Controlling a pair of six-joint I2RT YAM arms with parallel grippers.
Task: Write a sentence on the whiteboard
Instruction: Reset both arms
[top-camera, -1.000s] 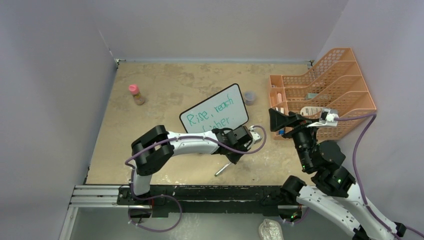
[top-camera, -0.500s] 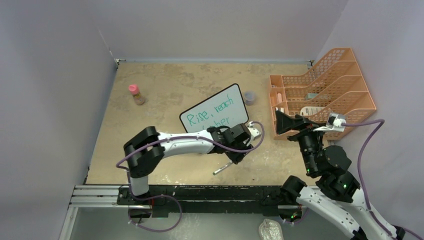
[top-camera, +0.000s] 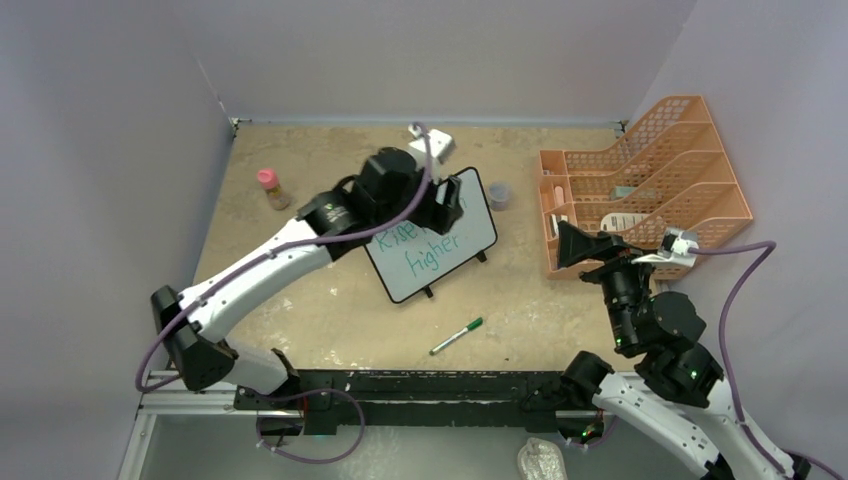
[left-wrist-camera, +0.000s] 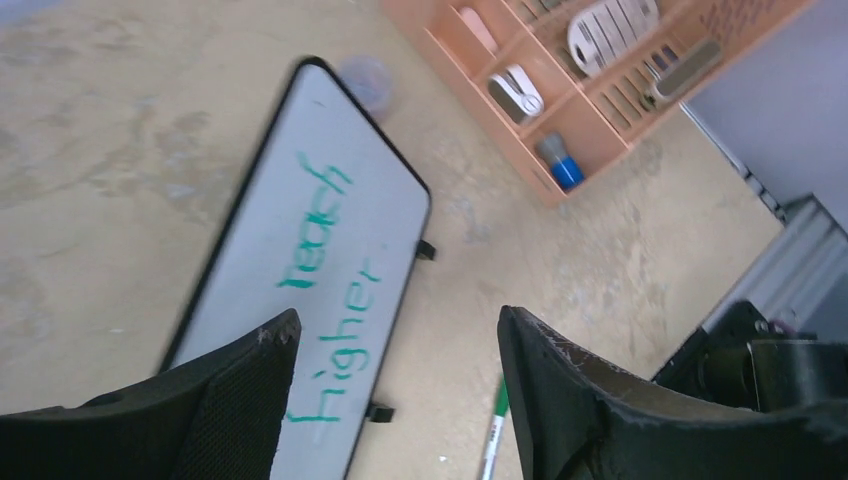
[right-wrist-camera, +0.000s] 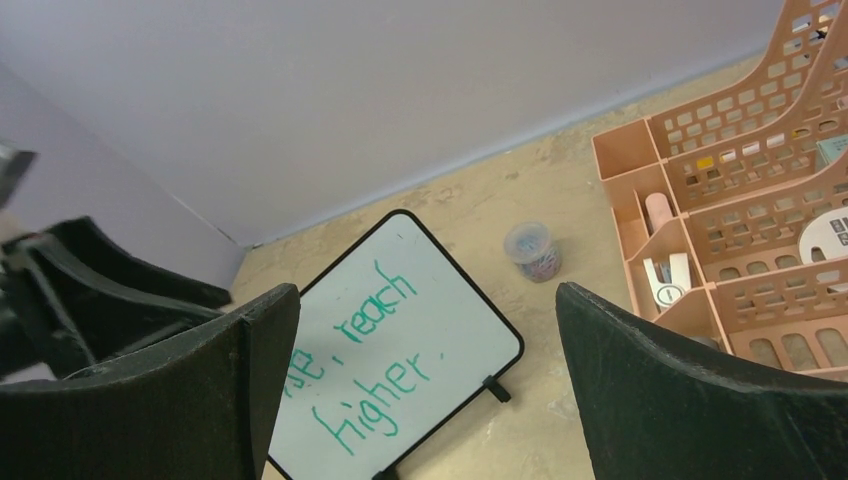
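Note:
The whiteboard (top-camera: 452, 262) lies tilted mid-table, and its green sentence (top-camera: 436, 253) reads "Rise, reach higher." in two lines, the word "reach" mostly hidden by my left arm. My left gripper (top-camera: 447, 204) hangs raised over the board's upper edge, open and empty. From the left wrist view (left-wrist-camera: 398, 325) I look down at the whiteboard (left-wrist-camera: 300, 230), the word "higher" (left-wrist-camera: 340, 330) and a green-capped marker (left-wrist-camera: 493, 436). That marker (top-camera: 457, 336) rests loose on the table in front of the board. My right gripper (top-camera: 572, 245) stands wide open to the right, facing the whiteboard (right-wrist-camera: 420, 320).
An orange desk organizer (top-camera: 640, 185) with small items fills the right side. A small jar of coloured clips (top-camera: 499, 195) sits between it and the board. A pink-capped bottle (top-camera: 272, 188) stands at the far left.
My left gripper opened and let go of the marker, which now lies on the table. The left arm then rose and swung back over the board. The right arm shifted slightly right.

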